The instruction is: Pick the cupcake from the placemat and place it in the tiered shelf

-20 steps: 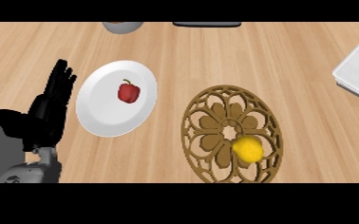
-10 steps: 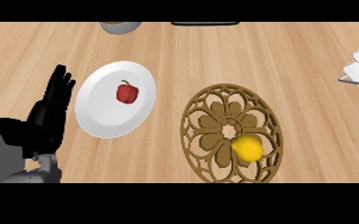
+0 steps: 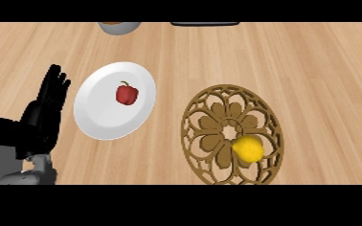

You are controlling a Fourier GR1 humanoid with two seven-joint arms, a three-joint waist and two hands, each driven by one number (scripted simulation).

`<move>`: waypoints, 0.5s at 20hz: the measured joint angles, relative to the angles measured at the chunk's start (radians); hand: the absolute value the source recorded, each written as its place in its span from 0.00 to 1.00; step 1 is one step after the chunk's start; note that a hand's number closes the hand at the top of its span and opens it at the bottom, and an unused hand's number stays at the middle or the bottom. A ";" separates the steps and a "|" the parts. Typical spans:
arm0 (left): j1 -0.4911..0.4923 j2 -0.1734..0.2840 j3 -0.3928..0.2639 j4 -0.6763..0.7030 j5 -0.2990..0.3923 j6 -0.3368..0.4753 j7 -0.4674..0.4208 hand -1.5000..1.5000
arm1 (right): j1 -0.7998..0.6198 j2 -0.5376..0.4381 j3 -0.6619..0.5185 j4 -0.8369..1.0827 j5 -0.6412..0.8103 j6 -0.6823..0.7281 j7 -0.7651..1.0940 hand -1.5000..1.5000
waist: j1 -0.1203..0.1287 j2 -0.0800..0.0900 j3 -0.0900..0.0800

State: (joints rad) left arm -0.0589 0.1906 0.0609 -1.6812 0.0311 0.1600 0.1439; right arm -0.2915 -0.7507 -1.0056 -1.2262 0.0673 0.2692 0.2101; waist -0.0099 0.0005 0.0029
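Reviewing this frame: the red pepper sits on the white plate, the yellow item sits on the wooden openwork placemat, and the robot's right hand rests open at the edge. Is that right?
One thing is wrong: the open hand at the edge is the left hand, not the right; the head view shows it at the left side, beside the white plate. The red pepper does sit on that plate, and the yellow item on the wooden openwork placemat.

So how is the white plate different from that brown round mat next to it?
The white plate is solid and plain, while the brown mat is cut through with a flower pattern. The plate carries a small red pepper; the mat carries a yellow fruit. Both are round and lie flat on the wooden counter.
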 measured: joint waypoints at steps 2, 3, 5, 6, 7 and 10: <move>-0.009 -0.017 -0.015 0.006 -0.018 0.014 0.002 0.50 | 0.040 -0.046 -0.043 0.059 -0.031 0.045 -0.037 0.00 | -0.001 0.000 -0.001; -0.016 -0.018 -0.014 0.011 -0.020 0.016 0.001 0.50 | 0.055 -0.077 -0.066 0.091 -0.052 0.075 -0.047 0.00 | -0.001 -0.001 -0.001; -0.010 -0.012 -0.011 -0.013 -0.017 0.010 0.020 0.50 | 0.098 -0.115 -0.100 0.146 -0.078 0.122 -0.090 0.00 | 0.001 -0.001 -0.001; -0.012 -0.011 -0.011 -0.020 -0.018 0.009 0.031 0.50 | 0.118 -0.130 -0.118 0.163 -0.095 0.145 -0.101 0.00 | 0.001 -0.002 -0.002; -0.005 -0.014 -0.012 -0.021 -0.020 0.007 0.027 0.50 | 0.141 -0.143 -0.136 0.189 -0.107 0.168 -0.125 0.00 | 0.001 -0.002 -0.002; 0.001 -0.006 0.002 -0.026 -0.010 -0.009 0.021 0.50 | 0.193 -0.199 -0.172 0.269 -0.134 0.229 -0.181 0.00 | 0.003 -0.002 -0.002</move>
State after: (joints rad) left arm -0.0579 0.1843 0.0626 -1.7069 0.0215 0.1510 0.1648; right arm -0.0984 -0.9499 -1.1774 -0.9572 -0.0672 0.4982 0.0286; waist -0.0074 -0.0012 0.0007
